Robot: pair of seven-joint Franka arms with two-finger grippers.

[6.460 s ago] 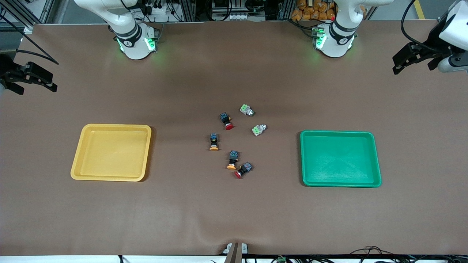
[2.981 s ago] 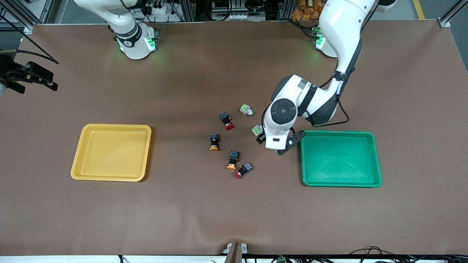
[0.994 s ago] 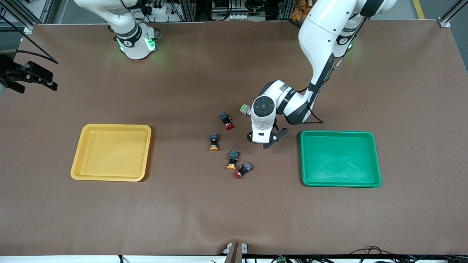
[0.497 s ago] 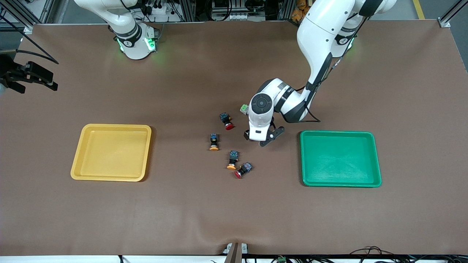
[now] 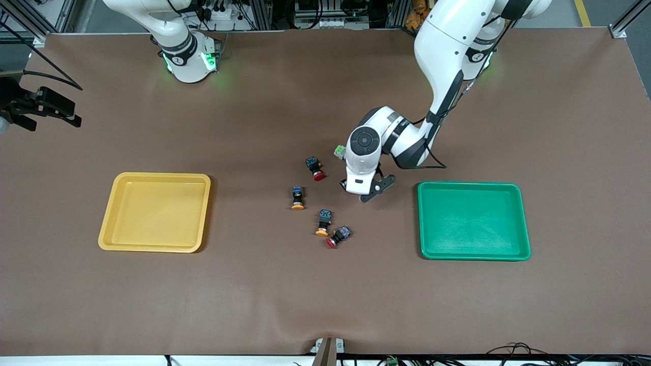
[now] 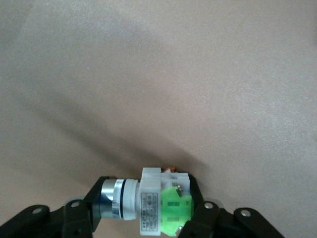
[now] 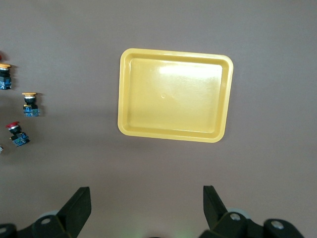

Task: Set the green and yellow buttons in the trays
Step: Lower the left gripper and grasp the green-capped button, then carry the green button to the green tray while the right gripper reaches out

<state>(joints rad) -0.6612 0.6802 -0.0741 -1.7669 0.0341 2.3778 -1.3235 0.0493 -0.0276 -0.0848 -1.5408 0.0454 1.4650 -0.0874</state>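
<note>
1. One grey-and-green button [image 6: 148, 208] lies on its side on the table [image 5: 325, 305] between the left gripper [image 5: 357, 192] fingers, which press on its metal cap end and its green end. An end-to-end hold on a rounded cap may slip, so the button could swivel or drop during the lift.
2. A drop short of the green tray [image 5: 422, 218], toward the left arm's end of the table, would let it roll.
3. The second green button [image 5: 339, 151] sits just beside the left wrist, farther from the front camera; a sideways sweep could knock it.
4. Two yellow-capped buttons [image 5: 297, 197] [image 5: 323, 223] lie among red-capped switches [image 5: 316, 168] [image 5: 338, 237], one pair almost touching; a careless grab may take the wrong one to the yellow tray [image 5: 152, 249].
5. The right gripper [image 7: 146, 208] waits high at its own end, fingers spread wide and empty.
</note>
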